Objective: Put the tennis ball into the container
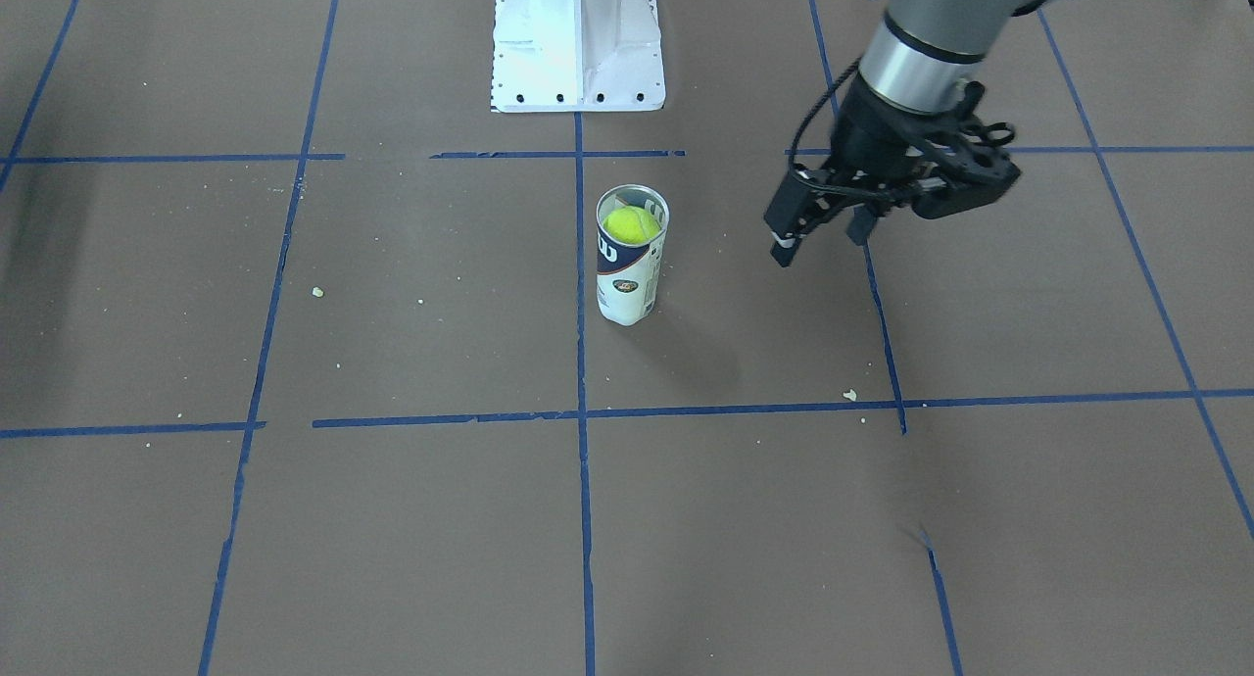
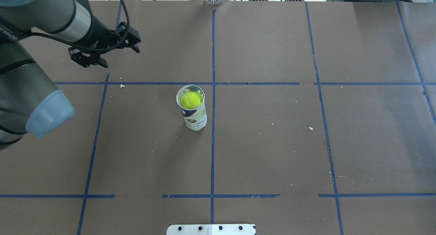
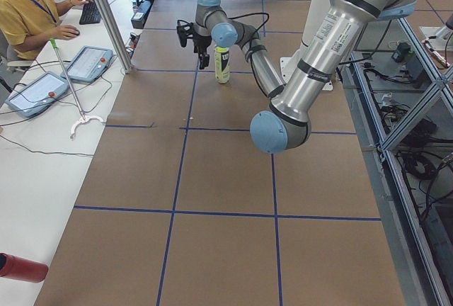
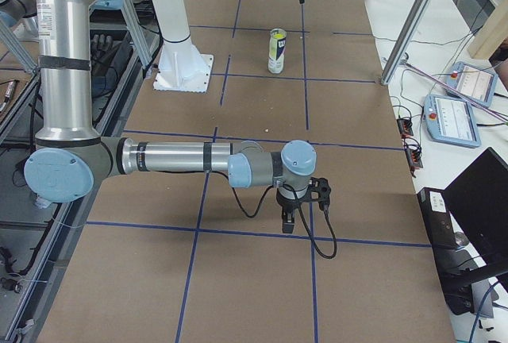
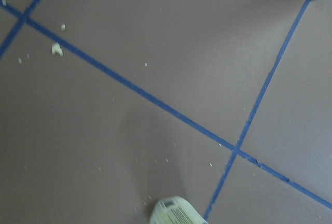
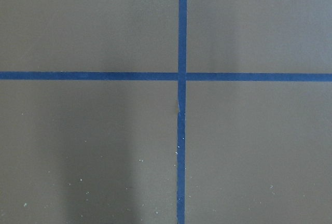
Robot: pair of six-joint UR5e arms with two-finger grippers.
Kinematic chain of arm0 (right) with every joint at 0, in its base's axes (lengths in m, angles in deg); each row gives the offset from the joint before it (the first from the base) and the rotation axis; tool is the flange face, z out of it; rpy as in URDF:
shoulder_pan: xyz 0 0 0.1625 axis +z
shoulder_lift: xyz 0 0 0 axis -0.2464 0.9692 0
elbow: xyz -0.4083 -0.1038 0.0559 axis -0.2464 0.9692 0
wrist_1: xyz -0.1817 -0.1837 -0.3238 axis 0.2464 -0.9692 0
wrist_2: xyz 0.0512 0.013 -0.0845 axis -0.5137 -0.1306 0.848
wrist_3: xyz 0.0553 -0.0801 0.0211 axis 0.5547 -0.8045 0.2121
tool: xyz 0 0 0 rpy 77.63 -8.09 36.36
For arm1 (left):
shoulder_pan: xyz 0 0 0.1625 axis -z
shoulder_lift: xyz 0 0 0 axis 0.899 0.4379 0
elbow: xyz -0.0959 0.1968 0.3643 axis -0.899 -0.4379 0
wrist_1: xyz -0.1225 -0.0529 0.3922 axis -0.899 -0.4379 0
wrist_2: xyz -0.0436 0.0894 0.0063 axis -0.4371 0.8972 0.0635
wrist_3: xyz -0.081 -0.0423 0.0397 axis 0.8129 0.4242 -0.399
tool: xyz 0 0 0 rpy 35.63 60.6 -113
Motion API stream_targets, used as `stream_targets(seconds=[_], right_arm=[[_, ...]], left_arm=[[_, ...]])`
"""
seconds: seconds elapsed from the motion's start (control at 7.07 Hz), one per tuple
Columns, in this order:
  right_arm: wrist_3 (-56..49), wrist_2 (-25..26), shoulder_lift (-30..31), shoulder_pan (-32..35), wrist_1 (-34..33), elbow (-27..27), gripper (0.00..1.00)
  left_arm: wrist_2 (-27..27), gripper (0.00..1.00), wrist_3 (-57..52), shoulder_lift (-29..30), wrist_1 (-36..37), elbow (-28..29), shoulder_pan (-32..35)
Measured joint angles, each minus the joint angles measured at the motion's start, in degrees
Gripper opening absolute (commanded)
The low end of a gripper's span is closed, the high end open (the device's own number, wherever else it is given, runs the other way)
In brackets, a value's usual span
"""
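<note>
Tennis ball (image 1: pixel 632 223) lodged in the upright container (image 1: pixel 627 286), with bare table (image 1: pixel 392 313) on all sides.
The container is set near the table's centre. The left gripper (image 1: pixel 821 247) is held well apart, raised, its 2 fingers spread and empty. The right gripper (image 4: pixel 299 217) is far off; its opening cannot be told. The yellow-green ball is seen just below the rim.

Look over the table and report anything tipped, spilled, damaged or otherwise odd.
Nothing serious. The container stands upright with the tennis ball inside, near its rim. The only oddities are pale crumbs scattered over the brown table, and the blue tape line nearest the robot's base is broken by gaps.
</note>
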Motion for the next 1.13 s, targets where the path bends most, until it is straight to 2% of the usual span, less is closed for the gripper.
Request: stream_targets(seconds=[0.28,0.57,0.85,1.13], right_arm=[[0.0,0.0,0.0,0.0,0.0,0.0,1.0],[0.0,0.0,0.0,0.0,0.0,0.0,1.0],[0.0,0.0,0.0,0.0,0.0,0.0,1.0],[0.0,0.0,0.0,0.0,0.0,0.0,1.0]], left_arm=[[-7.9,1.0,-25.4,-11.3,-0.3,0.6,10.6],[-13.9,1.0,-54.2,-21.2,-0.1,6.1,23.6],[-15.0,1.0,-72.5,-25.0,0.7,17.3,35.1],[-15.3,1.0,-83.7,-26.7,0.8,22.6,40.1]])
